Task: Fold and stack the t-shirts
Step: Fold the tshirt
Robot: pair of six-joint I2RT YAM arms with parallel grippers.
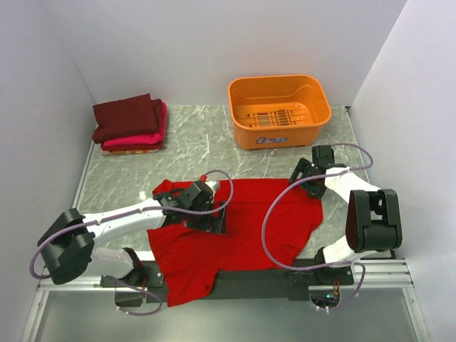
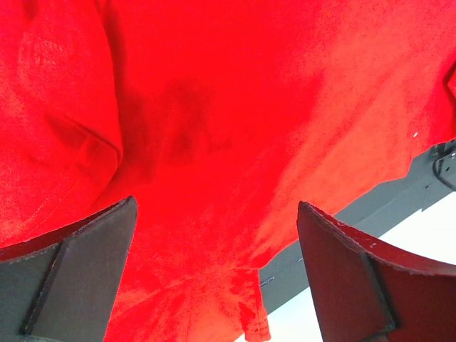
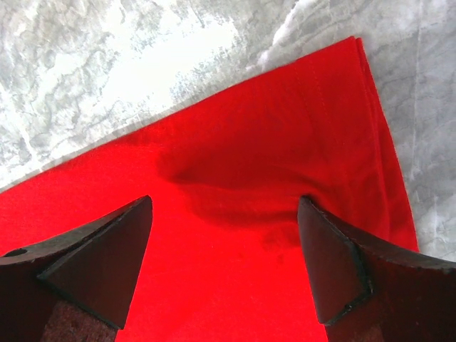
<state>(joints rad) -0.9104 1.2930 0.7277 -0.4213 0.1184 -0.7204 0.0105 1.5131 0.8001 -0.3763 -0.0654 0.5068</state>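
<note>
The bright red t-shirt (image 1: 242, 228) lies spread across the near middle of the table, its lower part hanging over the front rail. My left gripper (image 1: 214, 222) is open, low over the shirt's left middle; its wrist view shows red cloth (image 2: 228, 128) between the spread fingers. My right gripper (image 1: 303, 187) is open over the shirt's far right corner; its wrist view shows that corner (image 3: 285, 142) on the marble. The folded dark maroon shirt (image 1: 128, 115) lies on the folded hot pink shirt (image 1: 146, 137) at the far left.
The orange plastic basket (image 1: 279, 111) stands at the back right. White walls close in the left, back and right. The black front rail (image 1: 256, 279) runs along the near edge under the shirt's hem. The marble tabletop (image 1: 192, 153) shows between the stack and the red shirt.
</note>
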